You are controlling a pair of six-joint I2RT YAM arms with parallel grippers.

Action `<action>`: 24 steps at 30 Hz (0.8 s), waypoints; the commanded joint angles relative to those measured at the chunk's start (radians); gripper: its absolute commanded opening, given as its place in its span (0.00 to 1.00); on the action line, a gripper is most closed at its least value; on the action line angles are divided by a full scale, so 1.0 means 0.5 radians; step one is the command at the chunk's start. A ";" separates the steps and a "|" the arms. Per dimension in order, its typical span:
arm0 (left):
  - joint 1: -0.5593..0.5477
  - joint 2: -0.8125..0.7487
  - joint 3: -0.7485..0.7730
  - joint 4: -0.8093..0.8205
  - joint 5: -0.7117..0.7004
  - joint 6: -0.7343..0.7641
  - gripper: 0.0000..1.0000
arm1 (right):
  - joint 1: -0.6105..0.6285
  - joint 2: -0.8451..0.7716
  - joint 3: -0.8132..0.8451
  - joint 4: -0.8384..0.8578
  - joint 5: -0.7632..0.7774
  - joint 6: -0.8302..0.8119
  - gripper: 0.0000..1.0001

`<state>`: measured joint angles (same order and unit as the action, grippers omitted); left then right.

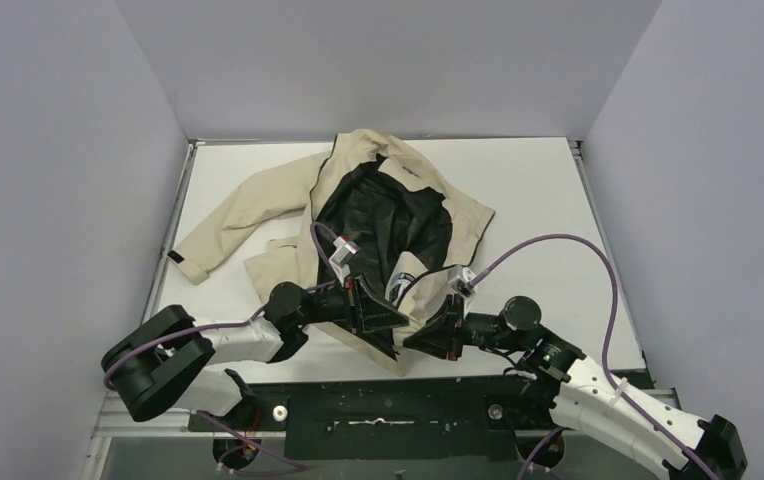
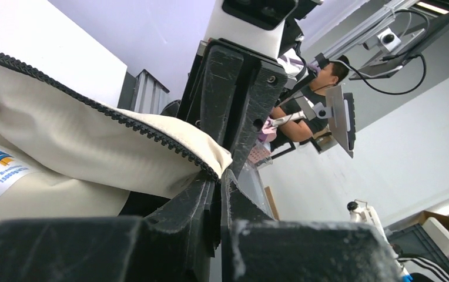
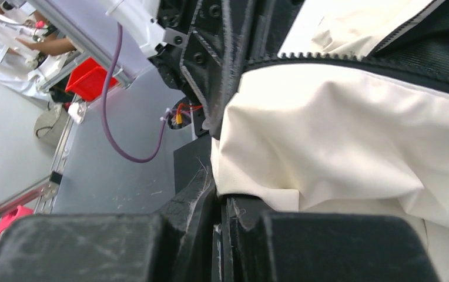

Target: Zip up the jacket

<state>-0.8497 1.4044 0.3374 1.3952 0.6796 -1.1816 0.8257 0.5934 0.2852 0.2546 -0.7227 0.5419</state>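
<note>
The beige jacket (image 1: 358, 165) lies open on the white table (image 1: 538, 190), its black lining (image 1: 388, 220) facing up. My left gripper (image 1: 390, 322) is shut on the near hem corner of one front edge. In the left wrist view the fingers (image 2: 198, 200) pinch the beige corner where the dark zipper teeth (image 2: 122, 120) end. My right gripper (image 1: 420, 338) is shut on the same front edge's near corner. In the right wrist view the fingers (image 3: 201, 200) clamp the beige fabric (image 3: 339, 135) below its zipper teeth (image 3: 328, 59). The two grippers sit close together, nearly touching.
The jacket's left sleeve (image 1: 228, 225) stretches toward the left wall, with a black cuff tab (image 1: 174, 258). A white label (image 1: 400, 285) shows on the beige fabric. Grey walls enclose the table on three sides. Purple cables (image 1: 598, 260) loop over the right side. The black base rail (image 1: 388, 410) runs along the near edge.
</note>
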 commanded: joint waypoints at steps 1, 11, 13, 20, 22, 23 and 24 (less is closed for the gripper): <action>0.016 -0.228 0.061 -0.245 -0.143 0.209 0.00 | 0.017 -0.008 0.000 0.107 0.175 0.077 0.04; 0.016 -0.340 0.057 -0.428 -0.333 0.281 0.00 | 0.129 0.138 0.045 0.332 0.335 0.195 0.36; 0.017 -0.340 0.050 -0.422 -0.357 0.269 0.00 | 0.159 0.171 0.052 0.353 0.381 0.195 0.40; 0.017 -0.355 0.022 -0.375 -0.371 0.238 0.00 | 0.215 0.215 0.063 0.407 0.554 0.201 0.41; 0.016 -0.367 0.003 -0.365 -0.374 0.235 0.00 | 0.220 0.215 0.063 0.408 0.600 0.206 0.40; 0.016 -0.372 -0.004 -0.367 -0.380 0.233 0.00 | 0.224 0.215 0.064 0.411 0.617 0.208 0.39; 0.015 -0.375 -0.010 -0.365 -0.383 0.231 0.00 | 0.224 0.221 0.067 0.412 0.634 0.209 0.39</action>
<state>-0.8471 1.2549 0.3355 1.1473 0.5072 -1.0649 0.9268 0.7017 0.2852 0.3702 -0.4816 0.6422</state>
